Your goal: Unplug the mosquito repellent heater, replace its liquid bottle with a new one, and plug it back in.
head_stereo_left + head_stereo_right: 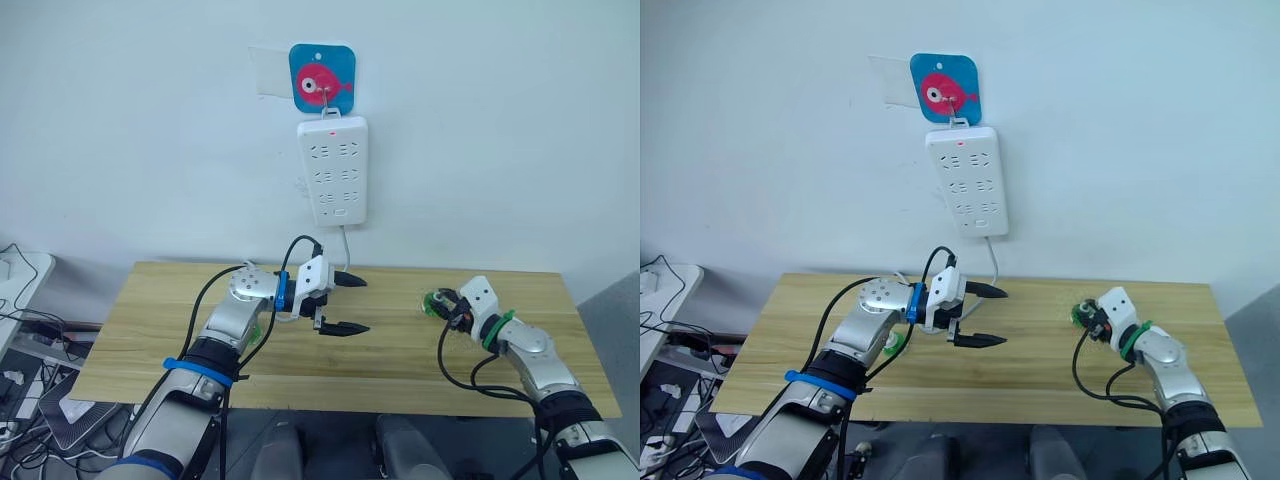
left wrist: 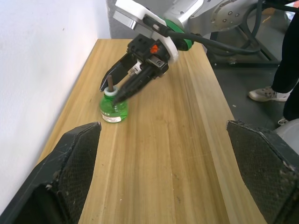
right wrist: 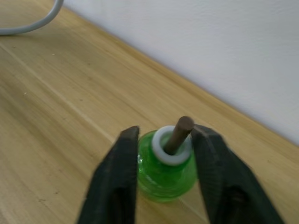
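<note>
A: While my right gripper (image 3: 166, 140) opens around the green liquid bottle (image 3: 163, 179) at its neck, upright on the wooden table (image 1: 400, 360), and my left gripper (image 1: 362, 305) gapes, what's the risk?
B: If a jaw nudges it, it could tip or slip.

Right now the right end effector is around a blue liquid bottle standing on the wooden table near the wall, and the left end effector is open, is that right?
Not quite: the liquid bottle is green, not blue, as the right wrist view shows. The rest holds: the right end effector is around it on the wooden table near the wall, and the left end effector is open.
</note>
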Available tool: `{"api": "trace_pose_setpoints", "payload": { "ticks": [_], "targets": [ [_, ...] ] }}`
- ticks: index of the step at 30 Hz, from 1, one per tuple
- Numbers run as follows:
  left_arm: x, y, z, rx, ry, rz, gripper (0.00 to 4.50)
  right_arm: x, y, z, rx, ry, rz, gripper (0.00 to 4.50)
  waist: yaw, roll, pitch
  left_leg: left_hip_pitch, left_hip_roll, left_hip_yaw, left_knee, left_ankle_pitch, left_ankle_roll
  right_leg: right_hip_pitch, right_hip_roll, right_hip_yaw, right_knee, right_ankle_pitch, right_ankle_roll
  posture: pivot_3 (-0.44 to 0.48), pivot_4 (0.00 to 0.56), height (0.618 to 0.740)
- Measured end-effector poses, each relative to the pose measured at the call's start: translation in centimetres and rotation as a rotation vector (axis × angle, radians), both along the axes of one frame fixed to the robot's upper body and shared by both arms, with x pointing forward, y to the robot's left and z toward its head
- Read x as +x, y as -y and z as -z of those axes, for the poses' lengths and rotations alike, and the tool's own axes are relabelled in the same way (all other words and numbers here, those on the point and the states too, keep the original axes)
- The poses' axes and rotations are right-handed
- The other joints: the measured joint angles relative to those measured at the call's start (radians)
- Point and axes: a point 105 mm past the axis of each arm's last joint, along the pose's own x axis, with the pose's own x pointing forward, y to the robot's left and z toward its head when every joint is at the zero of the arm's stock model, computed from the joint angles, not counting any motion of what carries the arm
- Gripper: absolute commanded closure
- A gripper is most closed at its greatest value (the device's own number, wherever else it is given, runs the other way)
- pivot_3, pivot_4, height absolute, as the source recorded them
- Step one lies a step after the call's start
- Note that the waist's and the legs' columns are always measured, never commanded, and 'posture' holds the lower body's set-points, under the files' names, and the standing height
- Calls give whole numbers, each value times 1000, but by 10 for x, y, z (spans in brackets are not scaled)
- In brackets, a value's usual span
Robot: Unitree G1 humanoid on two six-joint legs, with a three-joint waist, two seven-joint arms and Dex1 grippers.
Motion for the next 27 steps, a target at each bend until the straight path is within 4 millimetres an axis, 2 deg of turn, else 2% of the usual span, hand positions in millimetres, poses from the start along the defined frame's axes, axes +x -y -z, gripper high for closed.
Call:
{"api": "trace_pose_setpoints", "payload": {
  "ticks": [4,5,10,14,16,18,20,23,27],
  "targets": [
    [0,-2,1,-1,1,-13,0,-5,4,-6,-7,7,-24,213,1,0,0,1,0,0,0,0,0,0,0,0,0,0,0,-12,184,740],
    [-1,-3,1,-1,1,-17,0,-8,8,-8,-18,6,-30,24,2,0,0,1,0,0,0,0,0,0,0,0,0,0,0,-2,185,740],
    [2,-16,-15,-103,-14,-116,0,-26,30,-25,-56,-24,-25,24,7,0,0,1,0,0,0,0,0,0,0,0,1,0,0,45,184,740],
    [-1,-43,-29,-185,15,-285,0,-36,32,-63,-88,-1,-69,24,10,1,1,3,1,0,-1,0,0,2,0,0,2,0,0,97,175,740],
    [-4,-62,-29,-188,8,-396,0,-32,21,-91,-80,54,-112,24,11,-1,1,5,2,-1,-1,0,0,3,1,0,2,-1,0,118,178,740],
    [-5,-71,-30,-202,-2,-454,0,-30,8,-109,-77,101,-163,24,29,-4,3,10,2,-2,-2,0,0,9,1,-1,1,-3,3,168,183,740],
    [-14,-102,-28,-252,4,-663,0,-22,-29,-124,-32,83,-300,24,32,-5,6,11,3,1,-4,-1,-1,8,1,5,-3,-1,-1,196,191,740],
    [-29,-133,-16,-279,-1,-886,0,-21,-65,-136,-5,68,-455,24,55,-11,12,10,4,-2,-9,-2,-1,8,0,-2,-7,-1,-1,229,202,740],
    [-56,-156,0,-260,-22,-1040,0,-27,-88,-139,13,32,-589,24,115,-13,17,9,3,-5,-16,-1,-2,9,-7,-4,-14,-1,-2,250,216,740]
  ]
}}
